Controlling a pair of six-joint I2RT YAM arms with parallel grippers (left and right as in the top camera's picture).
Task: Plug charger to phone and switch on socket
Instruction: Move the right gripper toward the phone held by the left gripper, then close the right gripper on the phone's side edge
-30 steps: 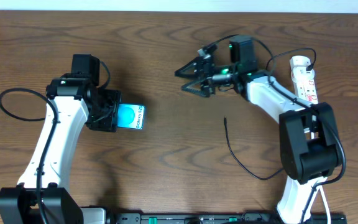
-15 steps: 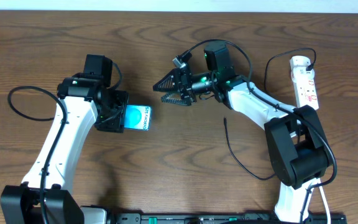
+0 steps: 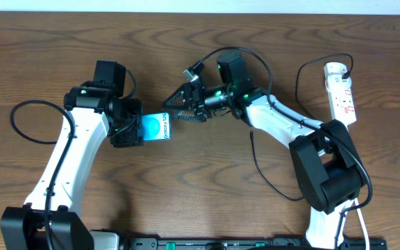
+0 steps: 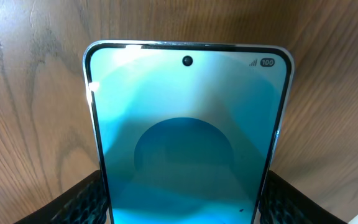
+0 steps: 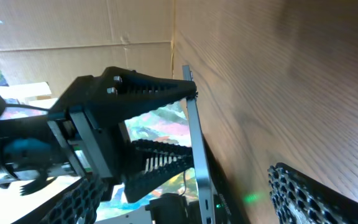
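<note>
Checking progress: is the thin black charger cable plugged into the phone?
Unplugged: the thin black cable ends loose on the wooden table, apart from the blue-screened smartphone.

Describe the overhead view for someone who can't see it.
The left end effector grips the phone above a wooden table; the right end effector, open, hovers at its free end. The charger lies untouched nearby, the socket farther right.

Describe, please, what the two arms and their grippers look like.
Both the left arm and right arm have white links with bulky black joints, and thin black cables loop alongside them. The left gripper and right gripper are black, with tapering fingers whose pads carry a diamond-grid texture. A green light glows near the right wrist.
</note>
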